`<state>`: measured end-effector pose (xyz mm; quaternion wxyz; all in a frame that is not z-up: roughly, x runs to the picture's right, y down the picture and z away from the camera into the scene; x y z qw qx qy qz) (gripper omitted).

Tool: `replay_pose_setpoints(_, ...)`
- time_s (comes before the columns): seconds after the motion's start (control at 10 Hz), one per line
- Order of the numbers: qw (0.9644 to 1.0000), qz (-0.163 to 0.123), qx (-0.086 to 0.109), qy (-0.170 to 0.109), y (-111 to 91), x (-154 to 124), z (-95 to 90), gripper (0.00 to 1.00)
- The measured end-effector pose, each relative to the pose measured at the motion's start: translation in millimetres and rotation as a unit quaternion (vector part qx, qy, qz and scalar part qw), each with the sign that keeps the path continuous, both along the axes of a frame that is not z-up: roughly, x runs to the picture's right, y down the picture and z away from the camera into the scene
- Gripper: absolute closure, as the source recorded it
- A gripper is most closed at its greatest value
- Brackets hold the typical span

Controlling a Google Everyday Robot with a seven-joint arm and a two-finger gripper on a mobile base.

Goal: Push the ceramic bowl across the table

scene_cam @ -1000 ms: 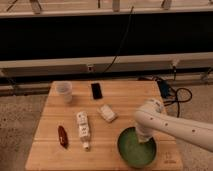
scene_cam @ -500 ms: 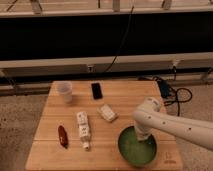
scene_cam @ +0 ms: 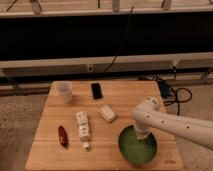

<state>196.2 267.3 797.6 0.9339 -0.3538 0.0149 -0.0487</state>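
The ceramic bowl sits at the near right corner of the tabletop, with the gripper lowered into its far half; how the jaws stand we cannot tell. We judge that a good push sets contact low on the bowl's wall and runs slowly and straight, steering past the lying white bottle. We count one bowl, one plastic cup, one dark flat slab, one white packet, one bottle and one red-brown item.
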Motion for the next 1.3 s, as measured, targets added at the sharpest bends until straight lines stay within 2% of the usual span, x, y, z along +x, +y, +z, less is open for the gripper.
replay_pose_setpoints(0.1, 1.0000, -0.002, 0.004, 0.000, -4.7, -0.3, 5.6, 0.96)
replay_pose_setpoints(0.5, 1.0000, -0.004, 0.002, -0.001, -6.6, -1.1, 4.4, 0.96)
replay_pose_setpoints(0.7, 0.9999, -0.007, 0.009, 0.000, -18.9, -0.6, 15.7, 0.96)
replay_pose_setpoints(1.3, 0.9999, -0.008, 0.008, -0.001, -21.8, -1.8, 16.4, 0.96)
